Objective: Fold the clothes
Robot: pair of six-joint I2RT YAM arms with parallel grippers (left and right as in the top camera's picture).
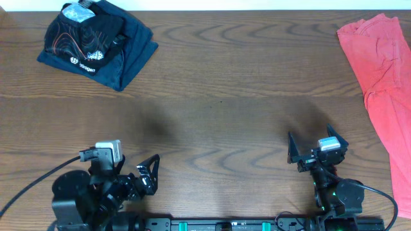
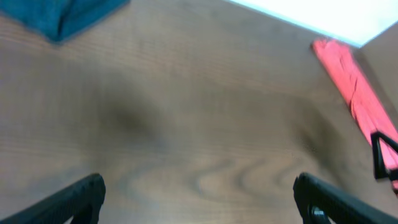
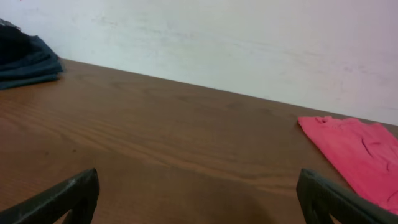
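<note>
Both your left gripper (image 2: 198,183) and right gripper (image 1: 314,144) stand released, grasping nothing, parked at the near edge of the table (image 1: 218,96), which I judge a ready pose. Your jersey (image 1: 90,35) lies bunched on a dark garment (image 1: 131,54) at the far left corner, well apart from either.

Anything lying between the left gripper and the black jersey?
No. In the overhead view, only bare table lies between the left gripper and the black jersey.

One jersey (image 1: 87,32), one dark garment (image 1: 138,45), one red garment (image 1: 382,64), two arms (image 1: 83,196) (image 1: 337,192)
</note>
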